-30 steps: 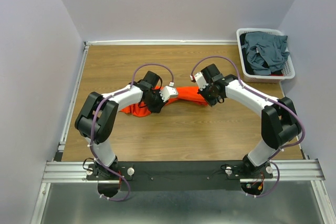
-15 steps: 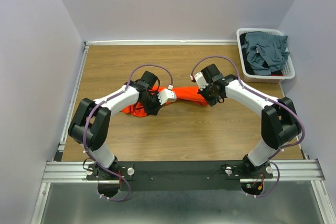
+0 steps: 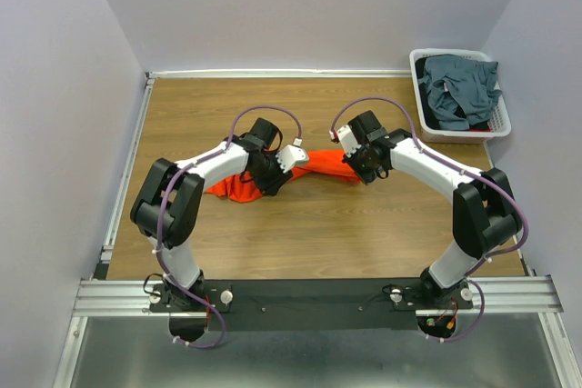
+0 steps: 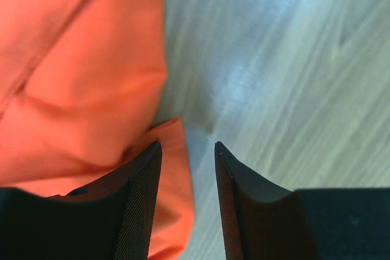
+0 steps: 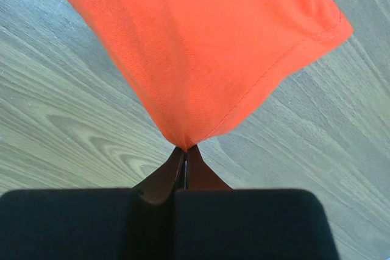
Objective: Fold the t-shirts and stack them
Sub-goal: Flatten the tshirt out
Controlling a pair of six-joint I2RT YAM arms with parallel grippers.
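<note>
On the table [image 3: 300, 243] the orange t-shirt [image 3: 323, 164] lies stretched, partly hidden from me under both wrists; grey t-shirts [image 3: 459, 88] heap in the basket [image 3: 455, 52]. My right gripper [image 5: 185, 149] clenches an orange fold; my left gripper [image 4: 187, 145] stands released at the cloth's edge

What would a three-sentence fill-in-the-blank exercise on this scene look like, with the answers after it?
The right fingers are shut on the orange-red ____.
The left fingers are not shut but ____.
The blue-grey t-shirts lie in the white ____.
Missing words: t-shirt; open; basket.
</note>
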